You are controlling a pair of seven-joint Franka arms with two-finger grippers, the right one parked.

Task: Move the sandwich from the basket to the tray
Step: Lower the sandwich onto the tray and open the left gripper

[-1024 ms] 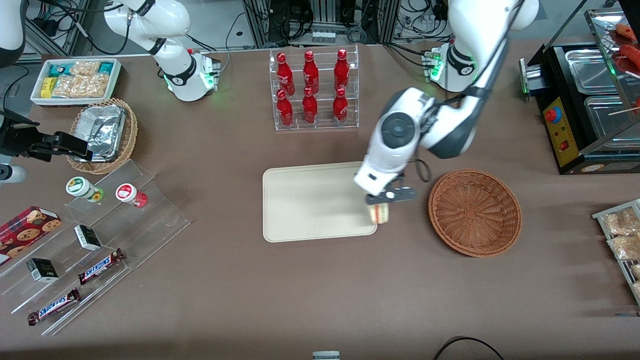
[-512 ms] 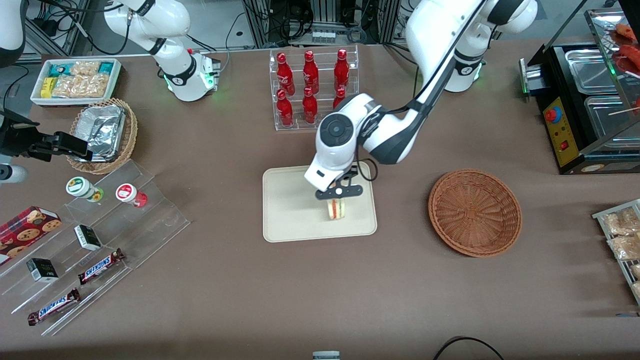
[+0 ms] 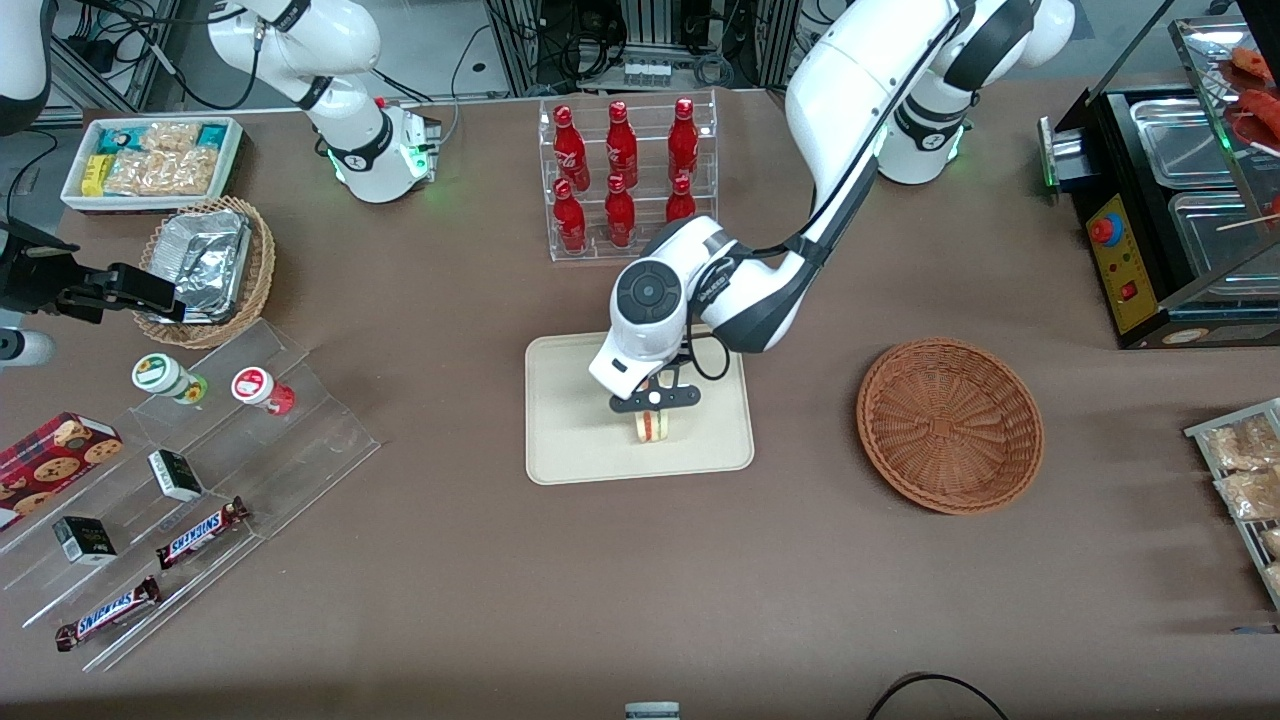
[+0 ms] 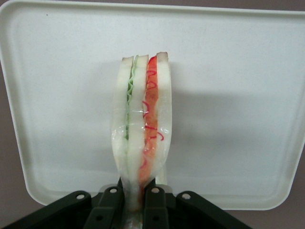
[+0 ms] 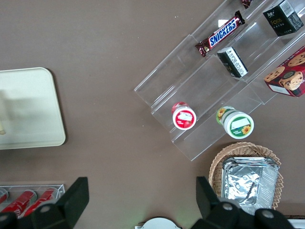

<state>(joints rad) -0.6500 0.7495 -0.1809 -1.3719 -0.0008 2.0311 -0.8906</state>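
Your hand (image 3: 655, 398) grips the sandwich (image 3: 652, 425) by one end, its long axis hanging down from the fingers (image 4: 155, 200) toward the tray (image 3: 570, 420) directly beneath, near the worktop's middle. Whether it touches the tray you cannot tell. The wedge shows pale bread with green and red-orange filling; the basket (image 3: 950, 425) is empty.

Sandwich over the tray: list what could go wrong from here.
1. The gripper pinches the sandwich only at its narrow end, standing on edge over the tray; released like this, it may topple flat or spill filling.
2. The squeezed layers already bulge, so a tighter grip could crush the bread.
3. The empty basket poses no hazard, but a late release could drag the sandwich.
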